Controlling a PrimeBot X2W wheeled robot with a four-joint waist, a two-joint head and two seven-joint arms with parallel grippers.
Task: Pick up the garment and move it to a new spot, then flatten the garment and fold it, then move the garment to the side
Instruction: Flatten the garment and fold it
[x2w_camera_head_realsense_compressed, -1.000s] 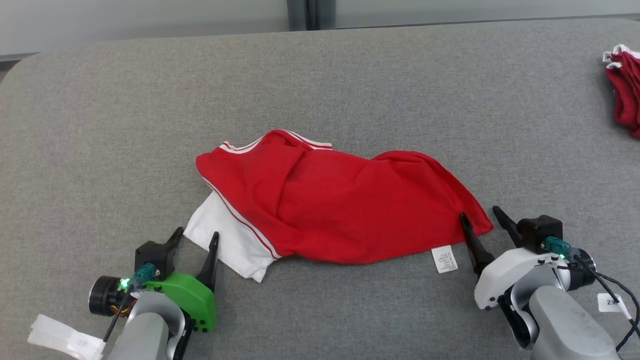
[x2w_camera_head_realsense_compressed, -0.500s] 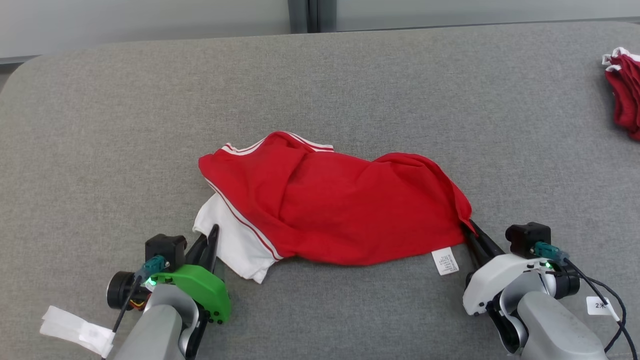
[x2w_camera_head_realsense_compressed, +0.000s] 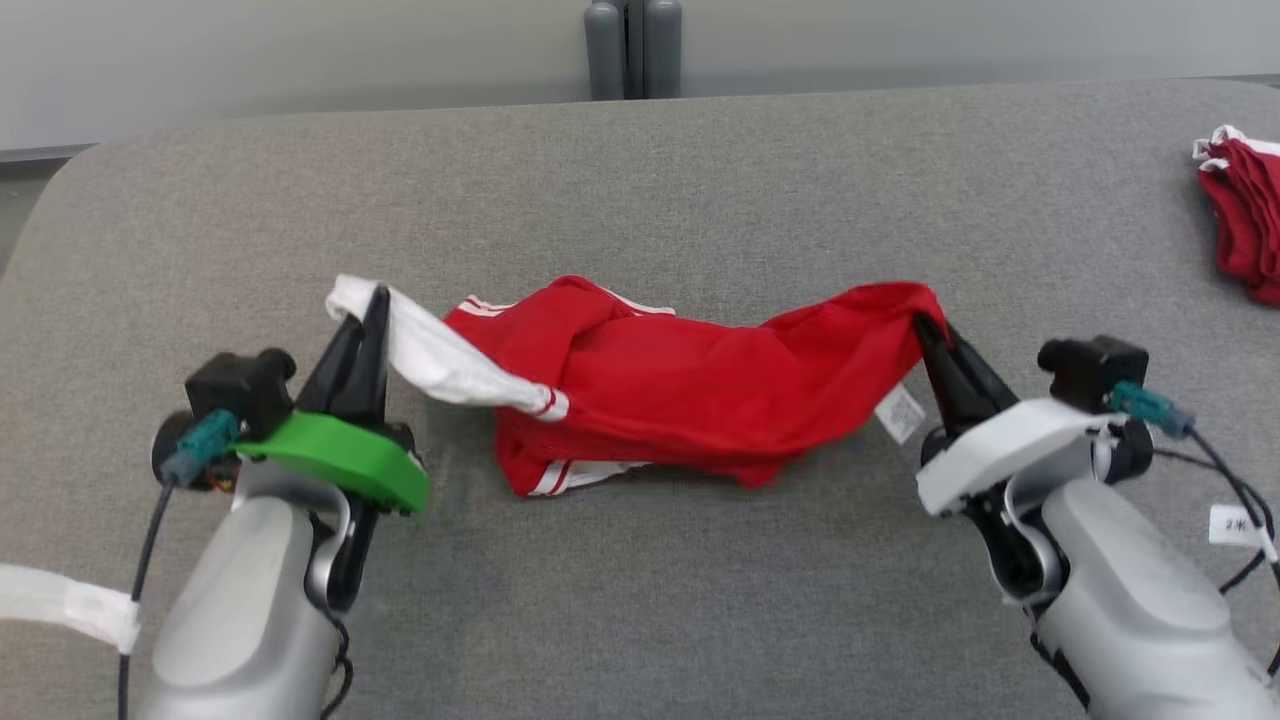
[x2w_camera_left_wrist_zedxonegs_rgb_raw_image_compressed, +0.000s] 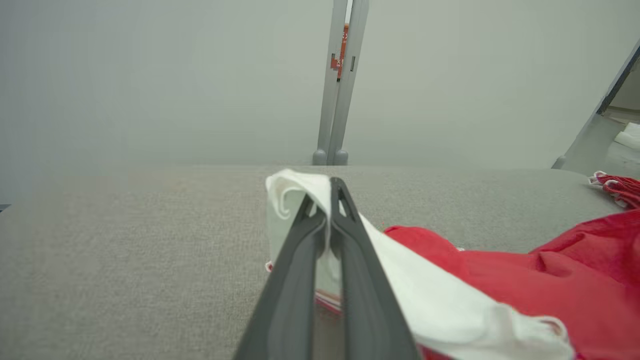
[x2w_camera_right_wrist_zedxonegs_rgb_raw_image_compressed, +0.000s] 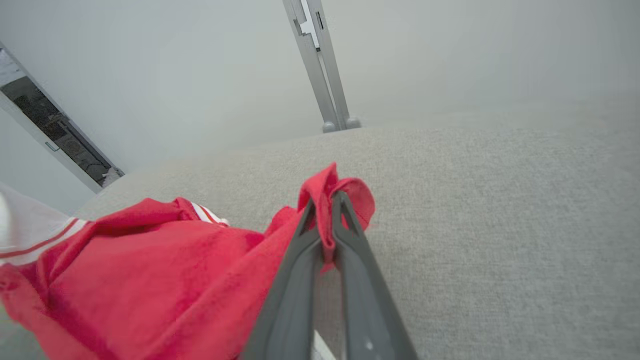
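Observation:
The garment (x2w_camera_head_realsense_compressed: 690, 385) is red with white trim and a white part at its left end. It hangs stretched between both arms, its middle sagging onto the grey table (x2w_camera_head_realsense_compressed: 640, 180). My left gripper (x2w_camera_head_realsense_compressed: 368, 300) is shut on the white corner, and the left wrist view shows the white cloth (x2w_camera_left_wrist_zedxonegs_rgb_raw_image_compressed: 300, 192) pinched between the dark fingers (x2w_camera_left_wrist_zedxonegs_rgb_raw_image_compressed: 295, 280). My right gripper (x2w_camera_head_realsense_compressed: 925, 325) is shut on the red right corner; in the right wrist view red cloth (x2w_camera_right_wrist_zedxonegs_rgb_raw_image_compressed: 330, 192) bunches at the fingertips. A white care label (x2w_camera_head_realsense_compressed: 899, 412) dangles beside the right fingers.
A second red garment pile (x2w_camera_head_realsense_compressed: 1240, 215) with white trim lies at the table's far right edge. A grey post (x2w_camera_head_realsense_compressed: 632, 48) stands behind the table against the pale wall. Open grey table surface lies in front of and behind the held garment.
Both grippers closed on the garment's corners and lifted them up and forward. The garment went from lying flat to hanging between the arms. The head camera shifted as well.

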